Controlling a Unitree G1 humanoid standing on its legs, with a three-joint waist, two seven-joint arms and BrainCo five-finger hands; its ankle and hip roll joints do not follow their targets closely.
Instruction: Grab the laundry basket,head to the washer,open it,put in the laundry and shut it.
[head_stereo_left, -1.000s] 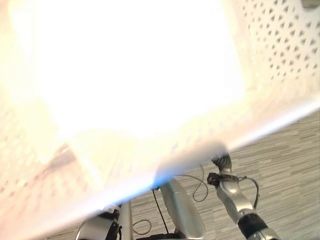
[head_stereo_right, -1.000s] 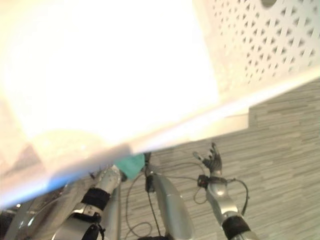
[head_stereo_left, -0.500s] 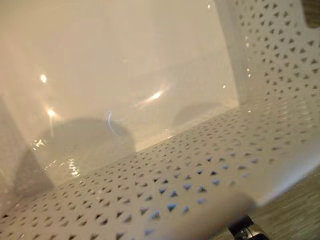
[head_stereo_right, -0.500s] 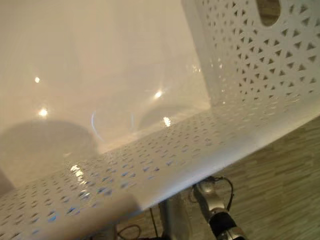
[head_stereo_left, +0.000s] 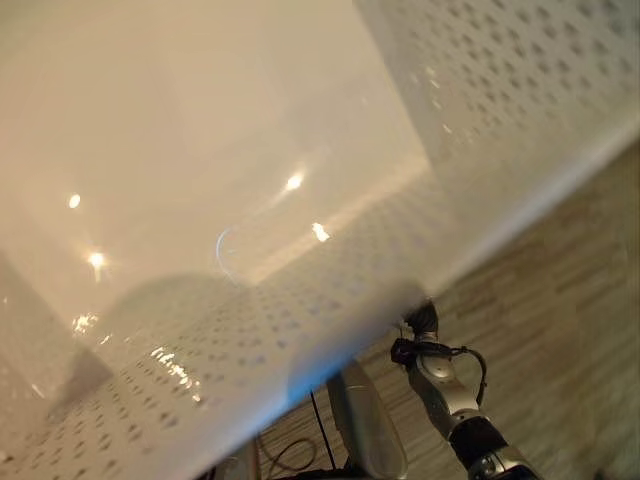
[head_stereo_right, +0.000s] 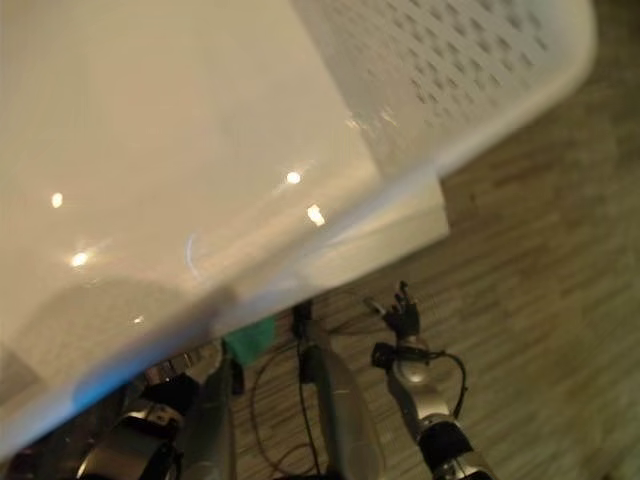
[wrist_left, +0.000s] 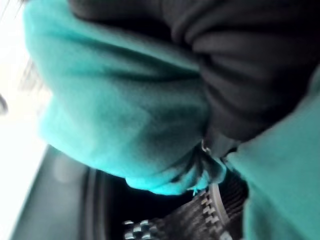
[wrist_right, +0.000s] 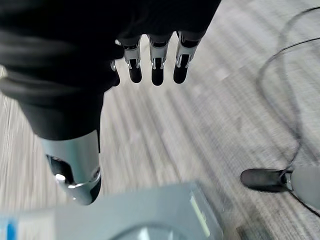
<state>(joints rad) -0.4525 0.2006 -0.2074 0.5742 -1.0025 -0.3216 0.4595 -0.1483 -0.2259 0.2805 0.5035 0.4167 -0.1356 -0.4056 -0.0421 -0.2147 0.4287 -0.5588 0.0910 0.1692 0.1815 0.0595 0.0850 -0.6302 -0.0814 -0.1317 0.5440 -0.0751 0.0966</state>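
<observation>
1. Finds the right hand (head_stereo_right: 400, 315) low over the wood-grain floor (head_stereo_left: 570, 300), below the near rim of the laundry basket (head_stereo_left: 480, 90) and clear of it
2. Records its fingers (wrist_right: 156, 67) straight and slightly apart, pointing down at the floor, holding nothing and touching nothing
3. Notes a pale grey panel (wrist_right: 150, 215) under that hand in the right wrist view; cannot tell what it belongs to
4. Places the white perforated basket high and very close to the head camera, tipped on a diagonal, with its smooth glossy floor across the upper left of both eye views
5. Sees the left arm (head_stereo_right: 205, 430) running up beneath the basket's lower left edge
6. Cannot tell how the left hand (wrist_left: 232, 197) is set, since cloth crowds its wrist view
7. Locates the laundry there: teal cloth (wrist_left: 115, 110) bunched against the black left hand, right in front of the left wrist camera; also catches a patch of teal under the basket rim in the right eye view
8. Compares with half a second ago: then the basket covered nearly both eye views and hid the right hand; now shows far more floor, the right hand in full and the teal patch
9. Cannot separate basket movement from camera movement here
</observation>
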